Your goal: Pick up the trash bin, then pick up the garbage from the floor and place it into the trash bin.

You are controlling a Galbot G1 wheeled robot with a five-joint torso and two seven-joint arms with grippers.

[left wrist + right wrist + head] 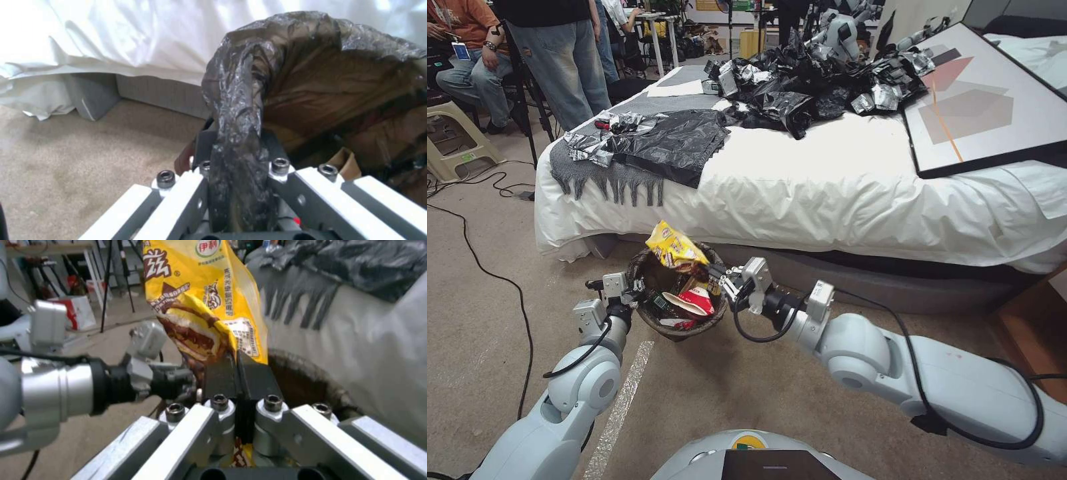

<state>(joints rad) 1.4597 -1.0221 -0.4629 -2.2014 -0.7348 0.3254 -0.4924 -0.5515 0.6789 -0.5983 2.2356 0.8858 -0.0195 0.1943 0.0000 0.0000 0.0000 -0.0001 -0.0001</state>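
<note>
My left gripper [635, 291] is clamped on the near-left rim of the trash bin [654, 313], its 2 fingers pinching a crinkled fold of the glossy brown-black liner [238, 133] that drapes over the edge. The bin hangs from that grip just in front of the bed [840, 193], above the beige short-pile carpet [487, 313], and seems tipped slightly toward me, though the head view leaves that unsure.

My right gripper [715, 272] reaches in from the opposite side, its dark pads [256, 380] closed flat on the lower corner of a yellow snack wrapper [675, 248]. The wrapper is a creased, shiny foil pouch printed with brown chocolate pictures and red lettering; it stands up and leans out over the far rim of the bin, its pinched corner directly above the opening.

Inside the bin lie a crumpled red-and-white cup [694, 301], and beside it some darker scraps I cannot make out.

The bed carries a wrinkled white sheet hanging short of the floor, a grey knitted throw with a fringe [607, 179], flat and crumpled black plastic bags [680, 143] and a black-framed picture [987, 100] with angular pink and grey shapes. A black cable [487, 267] snakes over the carpet on my left.
</note>
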